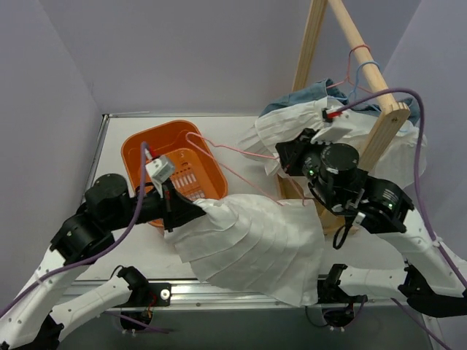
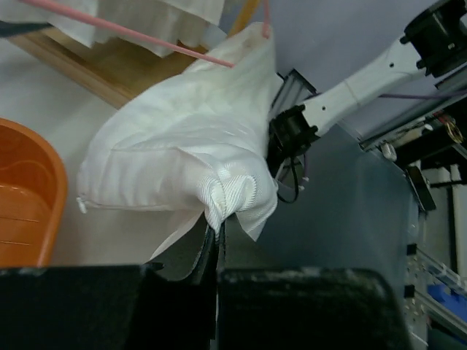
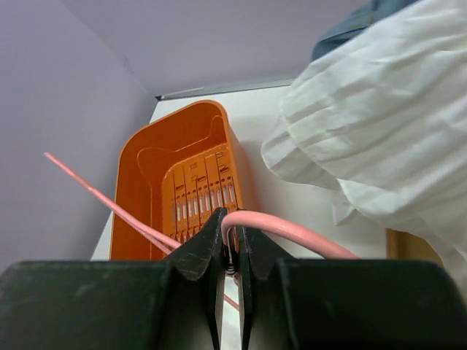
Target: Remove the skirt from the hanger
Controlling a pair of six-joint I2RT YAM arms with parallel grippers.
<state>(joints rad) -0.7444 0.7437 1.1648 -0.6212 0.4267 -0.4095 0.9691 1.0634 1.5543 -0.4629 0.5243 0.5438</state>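
While the white pleated skirt lies spread across the lower centre of the overhead view, its left edge is gripped by the left gripper. The jaws are pressed together on a bunched fold of the cloth, seen low in the left wrist view. The pink hanger is held by the right gripper, whose jaws are clamped narrowly around the wire at the bottom centre of the right wrist view. From above, the wire is seen running leftward from the right gripper, over the orange basket at centre left. Whether the skirt is fastened to the hanger cannot be told. Another white garment is draped on the wooden rack at the upper right.
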